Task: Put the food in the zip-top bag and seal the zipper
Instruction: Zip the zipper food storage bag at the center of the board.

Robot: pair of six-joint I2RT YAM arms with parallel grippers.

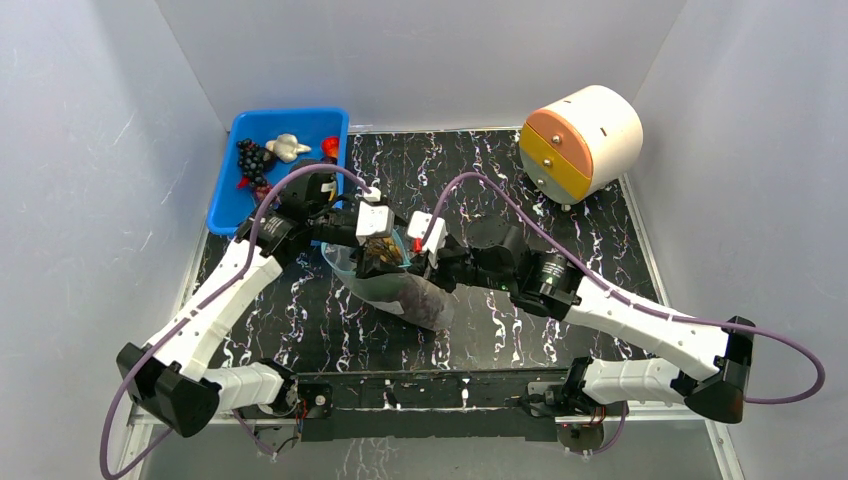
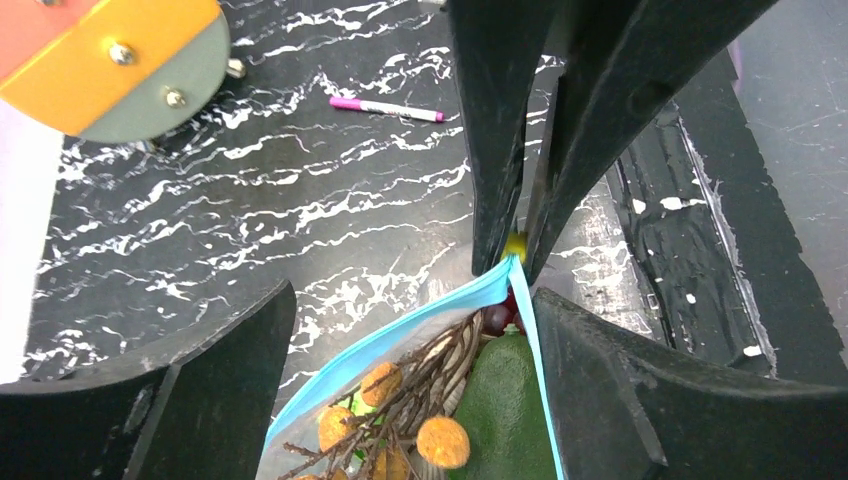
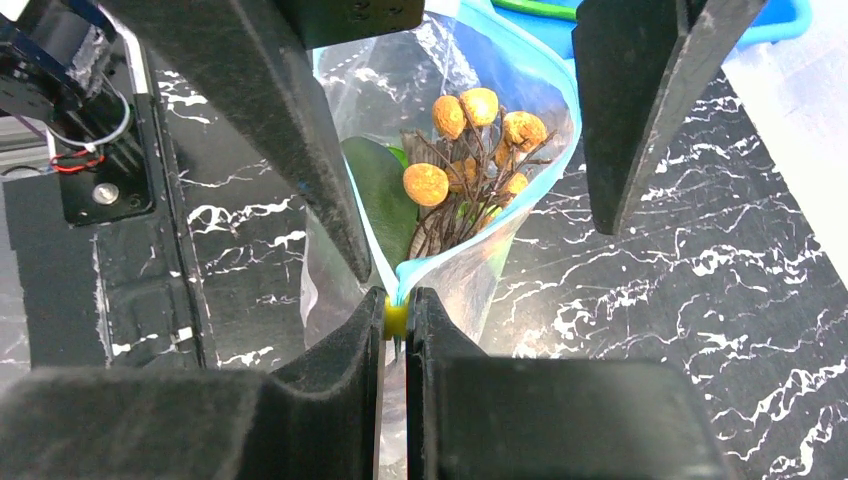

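Observation:
The clear zip-top bag (image 1: 420,300) is held up above mid-table with its mouth open. Its teal-blue zipper (image 2: 400,335) runs along the rim and also shows in the right wrist view (image 3: 560,95). Inside are orange-brown pieces (image 3: 426,184) on brown twigs, a dark green piece (image 2: 510,410) and a dark purple grape (image 2: 497,318). My right gripper (image 3: 397,300) is shut on the yellow zipper slider (image 3: 396,318) at one end of the mouth. My left gripper (image 2: 412,300) is open and straddles the bag mouth. Both grippers, left (image 1: 372,250) and right (image 1: 415,262), meet over the bag.
A blue bin (image 1: 225,190) at the back left holds a dark grape bunch (image 1: 252,160), a pale piece (image 1: 288,147) and a red piece. A cream drum with an orange-yellow face (image 1: 582,140) stands back right. A pink marker (image 2: 385,108) lies on the table.

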